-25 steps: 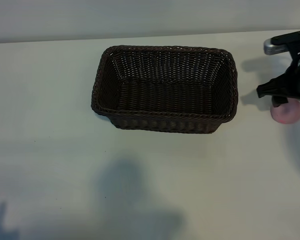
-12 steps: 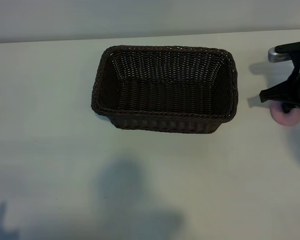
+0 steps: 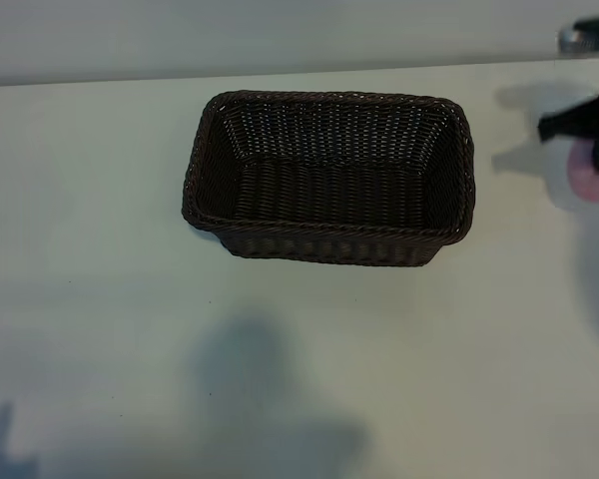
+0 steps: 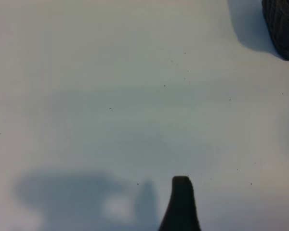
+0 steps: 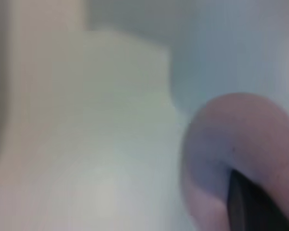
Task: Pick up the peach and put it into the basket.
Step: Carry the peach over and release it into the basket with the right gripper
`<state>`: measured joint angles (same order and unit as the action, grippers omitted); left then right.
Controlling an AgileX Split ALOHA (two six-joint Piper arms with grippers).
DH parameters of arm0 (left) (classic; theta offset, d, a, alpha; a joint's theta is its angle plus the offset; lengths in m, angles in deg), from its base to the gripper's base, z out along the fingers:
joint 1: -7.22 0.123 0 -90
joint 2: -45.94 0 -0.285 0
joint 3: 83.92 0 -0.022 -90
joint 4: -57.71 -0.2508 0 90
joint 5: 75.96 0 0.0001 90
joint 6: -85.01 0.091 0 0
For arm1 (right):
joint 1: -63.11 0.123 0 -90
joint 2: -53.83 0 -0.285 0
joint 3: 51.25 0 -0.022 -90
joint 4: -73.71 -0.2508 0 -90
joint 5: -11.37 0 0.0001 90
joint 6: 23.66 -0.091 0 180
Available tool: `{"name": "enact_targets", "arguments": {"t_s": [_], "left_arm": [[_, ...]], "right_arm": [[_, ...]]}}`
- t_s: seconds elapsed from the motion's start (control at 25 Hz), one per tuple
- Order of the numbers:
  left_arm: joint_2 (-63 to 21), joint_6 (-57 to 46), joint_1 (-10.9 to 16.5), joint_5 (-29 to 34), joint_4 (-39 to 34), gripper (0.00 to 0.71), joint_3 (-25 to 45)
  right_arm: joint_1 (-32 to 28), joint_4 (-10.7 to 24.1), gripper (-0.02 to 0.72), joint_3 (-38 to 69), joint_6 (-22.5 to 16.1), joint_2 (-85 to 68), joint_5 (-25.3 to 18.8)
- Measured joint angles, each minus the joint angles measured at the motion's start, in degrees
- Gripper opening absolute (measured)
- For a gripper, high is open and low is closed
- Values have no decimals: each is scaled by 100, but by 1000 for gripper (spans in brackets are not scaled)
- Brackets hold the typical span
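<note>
The dark-brown woven basket (image 3: 329, 98) stands open in the middle of the pale table, and one corner of it (image 4: 283, 26) shows in the left wrist view. At the table's far right the pale-pink peach (image 3: 591, 184) hangs under my right gripper (image 3: 596, 158), which is shut on it. The arm is cut off by the picture's edge. Close up, the peach (image 5: 241, 134) rests against one dark finger (image 5: 253, 207). My left gripper is outside the exterior view. One of its fingers (image 4: 181, 202) hovers over bare table with nothing in it.
The white table (image 3: 100, 249) stretches wide to the left of and in front of the basket. Arm shadows (image 3: 250, 389) lie on its near part. A pale wall runs behind the table's far edge.
My right gripper has closed on the peach and carried it up and to the right, off the spot where it lay. The basket and the left arm have not moved.
</note>
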<state>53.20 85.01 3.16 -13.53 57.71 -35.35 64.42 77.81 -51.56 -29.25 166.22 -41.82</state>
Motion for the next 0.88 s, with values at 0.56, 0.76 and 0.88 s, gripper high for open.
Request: {"name": "enact_targets", "arguments": {"t_s": [0.56, 0.76, 0.88], "left_arm": [[0, 0, -6, 0, 0, 592, 0], [0, 0, -6, 0, 0, 592, 0], [0, 0, -6, 0, 0, 591, 0]], "right_arm": [[983, -802, 52, -1133, 427, -424, -784], [2004, -849, 52, -1216, 337, -393, -623], [2407, -869, 52, -1220, 302, -247, -473]]}}
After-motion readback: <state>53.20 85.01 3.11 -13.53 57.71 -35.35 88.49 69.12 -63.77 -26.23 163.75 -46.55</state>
